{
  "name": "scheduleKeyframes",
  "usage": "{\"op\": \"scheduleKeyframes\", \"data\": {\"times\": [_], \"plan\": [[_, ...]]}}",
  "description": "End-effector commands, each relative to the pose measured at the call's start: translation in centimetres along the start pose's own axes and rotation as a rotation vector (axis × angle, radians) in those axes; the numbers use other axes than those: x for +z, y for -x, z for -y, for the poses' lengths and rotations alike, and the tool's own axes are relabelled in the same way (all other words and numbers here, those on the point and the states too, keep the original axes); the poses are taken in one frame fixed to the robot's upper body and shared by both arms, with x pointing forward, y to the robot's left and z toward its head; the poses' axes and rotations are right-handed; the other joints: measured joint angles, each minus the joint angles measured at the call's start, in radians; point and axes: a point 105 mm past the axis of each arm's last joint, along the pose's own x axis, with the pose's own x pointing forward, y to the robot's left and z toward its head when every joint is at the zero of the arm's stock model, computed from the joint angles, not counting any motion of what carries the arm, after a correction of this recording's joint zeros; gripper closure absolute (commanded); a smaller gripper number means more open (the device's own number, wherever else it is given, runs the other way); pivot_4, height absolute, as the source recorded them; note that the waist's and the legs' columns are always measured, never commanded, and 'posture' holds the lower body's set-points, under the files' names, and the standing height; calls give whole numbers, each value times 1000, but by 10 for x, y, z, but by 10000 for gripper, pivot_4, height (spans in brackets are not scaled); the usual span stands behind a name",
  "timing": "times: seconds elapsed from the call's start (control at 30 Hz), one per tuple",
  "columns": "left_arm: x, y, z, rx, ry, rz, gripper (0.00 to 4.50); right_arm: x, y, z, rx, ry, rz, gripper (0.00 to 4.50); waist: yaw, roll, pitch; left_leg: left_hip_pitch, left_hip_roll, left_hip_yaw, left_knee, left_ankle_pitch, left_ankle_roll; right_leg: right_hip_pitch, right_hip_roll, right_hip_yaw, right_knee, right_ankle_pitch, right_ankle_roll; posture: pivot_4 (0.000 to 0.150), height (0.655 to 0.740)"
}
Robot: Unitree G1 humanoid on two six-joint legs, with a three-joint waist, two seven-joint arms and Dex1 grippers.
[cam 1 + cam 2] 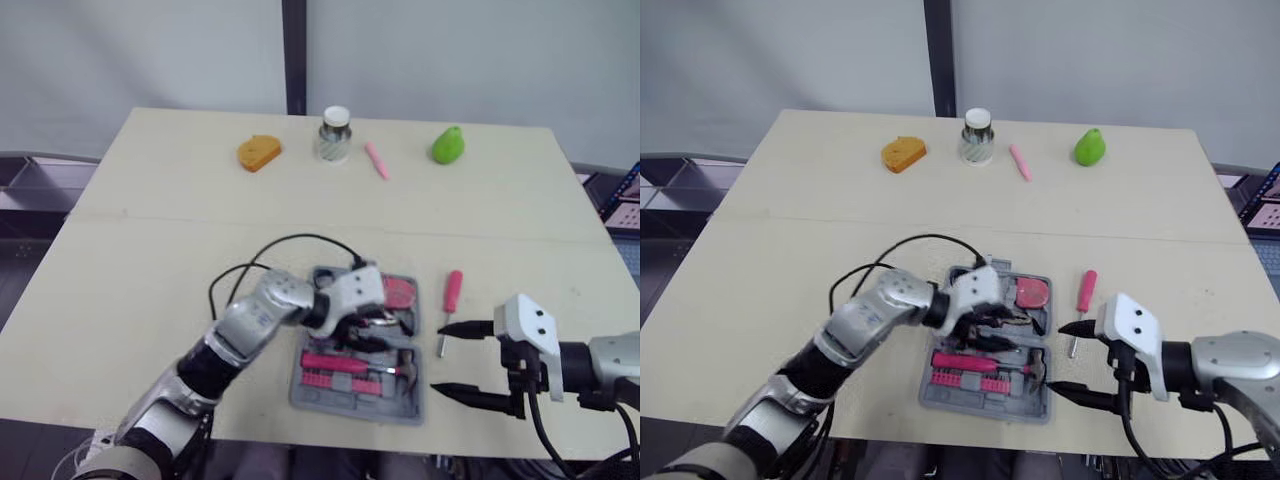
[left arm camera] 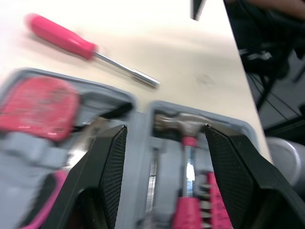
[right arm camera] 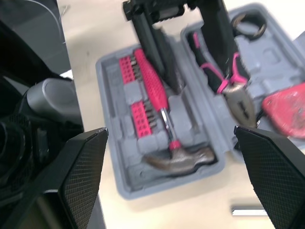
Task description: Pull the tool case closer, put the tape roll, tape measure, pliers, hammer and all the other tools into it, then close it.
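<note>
My left gripper (image 1: pixel 362 328) hangs over the open tool case (image 3: pixel 114 143) with its fingers half open and nothing pinched between them. My left wrist view looks between them at the case's middle ridge and the hammer's head. From my right wrist view I see those fingers pointing down at the case, one by the hammer (image 3: pixel 162 107) and one by the pliers (image 3: pixel 233 93). I cannot tell whether they touch either tool.

That view also shows rows of pink bits beside the hammer's handle, and the red tape measure (image 3: pixel 286 112) past the pliers. The case lies near the front edge of the table (image 1: pixel 150 250).

The pink screwdriver (image 1: pixel 451 295) lies on the table just beside the case, on its right.

Well apart, along the far edge, stand an orange piece (image 1: pixel 259 152), a white-lidded jar (image 1: pixel 335 135), a pink stick (image 1: pixel 377 160) and a green object (image 1: pixel 447 145).

My right gripper (image 1: pixel 462 362) waits just right of the case, fingers parted, holding nothing.
</note>
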Motion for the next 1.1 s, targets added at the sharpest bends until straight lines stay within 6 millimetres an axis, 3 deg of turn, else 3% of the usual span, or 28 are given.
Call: {"op": "scheduleKeyframes", "data": {"times": [0.03, 0.07, 0.13, 0.3, 0.5, 0.83, 1.1], "plan": [[-3, 13, 0, -25, -6, 87, 17353, 10, 2, 3, -14, 14, 37, 0, -1, 0, 0, 0, 0, 0, 0, 0, 0, 0, 0, 0, 0, 0, 0, 1500, 7400], [-7, 16, 1, -37, 1, 97, 17353, 11, 2, 3, -14, 16, 43, 0, -1, 0, 0, 0, 0, 0, 0, 0, 0, 0, 0, 0, 0, 0, 0, 1500, 7400], [-20, 20, 6, -59, 2, 73, 22418, 15, 2, 3, -13, 20, 51, 0, 0, 0, 0, 0, 0, 0, 0, 0, 0, 0, 0, 0, 0, 0, 0, 1500, 7400], [-36, 17, 21, -133, 9, 57, 44680, 19, 2, 0, 1, 24, 59, 0, 2, 0, 0, 0, 0, 0, 0, 0, 0, 0, 0, 0, 0, 0, 0, 1500, 7400], [-40, 6, 27, -138, 0, 73, 44907, 19, 1, 0, -2, 22, 58, 0, -1, 0, 0, 0, 0, 0, 0, 0, 0, 0, 0, 0, 1, 0, 0, 1500, 7400], [-71, -4, 34, -151, -21, -45, 44907, 18, 0, -1, -4, 21, 52, 0, 0, 0, 0, 0, 0, 0, 0, 0, 0, 0, 0, 0, 1, 0, 0, 1500, 7400], [-74, -8, 30, -134, -36, -59, 44907, 16, 1, -2, 0, 20, 46, 0, 1, 0, 0, 0, 0, 0, 0, 0, 0, 0, 0, 0, 0, 0, 0, 1500, 7400]]}}
